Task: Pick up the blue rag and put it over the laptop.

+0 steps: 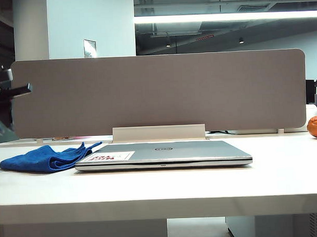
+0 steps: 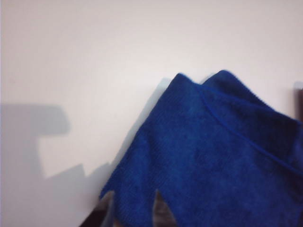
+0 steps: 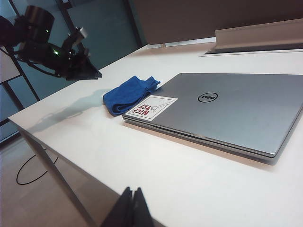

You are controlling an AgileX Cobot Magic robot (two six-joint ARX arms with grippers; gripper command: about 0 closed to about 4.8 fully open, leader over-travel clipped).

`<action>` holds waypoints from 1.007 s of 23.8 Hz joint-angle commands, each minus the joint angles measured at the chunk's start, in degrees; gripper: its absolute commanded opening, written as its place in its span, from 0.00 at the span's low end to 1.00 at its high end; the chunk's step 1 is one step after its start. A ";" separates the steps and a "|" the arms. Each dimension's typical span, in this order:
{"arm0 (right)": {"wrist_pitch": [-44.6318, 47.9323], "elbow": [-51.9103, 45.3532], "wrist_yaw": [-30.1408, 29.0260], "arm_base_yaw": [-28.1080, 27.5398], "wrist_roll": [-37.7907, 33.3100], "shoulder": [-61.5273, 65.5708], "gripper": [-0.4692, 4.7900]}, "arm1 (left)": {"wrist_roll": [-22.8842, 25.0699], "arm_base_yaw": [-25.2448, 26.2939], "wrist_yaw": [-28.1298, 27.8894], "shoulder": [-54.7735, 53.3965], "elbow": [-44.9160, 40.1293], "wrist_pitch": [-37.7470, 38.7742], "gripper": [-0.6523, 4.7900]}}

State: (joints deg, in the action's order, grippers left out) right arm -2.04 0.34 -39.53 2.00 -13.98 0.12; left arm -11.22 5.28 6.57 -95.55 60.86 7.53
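The blue rag (image 1: 45,158) lies folded on the desk (image 1: 161,188), touching the closed laptop (image 1: 165,153) — left gripper (image 3: 92,74) hovers nearby, jaws' state unclear; right gripper (image 3: 131,208), jaws together, apart.

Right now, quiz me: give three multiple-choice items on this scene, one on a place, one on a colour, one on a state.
1. Where does the rag lie?
A. on the table, by the laptop's sticker corner
B. spread over the lid
C. on the floor

2. What colour is the rag?
A. red
B. green
C. blue

3. How is the laptop?
A. open
B. shut flat
C. standing on edge

Key:
1 A: the rag lies folded on the table by that corner. The left gripper hovers above it with jaws apart, and the right gripper is shut, on the laptop's other side.
2 C: every view shows it bright blue.
3 B: the lid is down with the logo facing up.
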 commanded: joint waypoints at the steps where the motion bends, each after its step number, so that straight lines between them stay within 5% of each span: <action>1: 0.57 -0.24 0.00 0.04 -0.15 -0.13 0.08 | 1.62 0.20 -0.33 -2.62 0.17 -1.42 0.57; 24: 0.52 -0.24 0.44 0.04 -0.13 -0.11 0.08 | 3.76 0.15 -0.50 -11.02 0.15 -0.70 0.53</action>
State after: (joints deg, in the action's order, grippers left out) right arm -2.04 0.34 -39.18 2.02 -13.98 0.12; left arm -7.44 5.34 6.02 -105.89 61.34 4.89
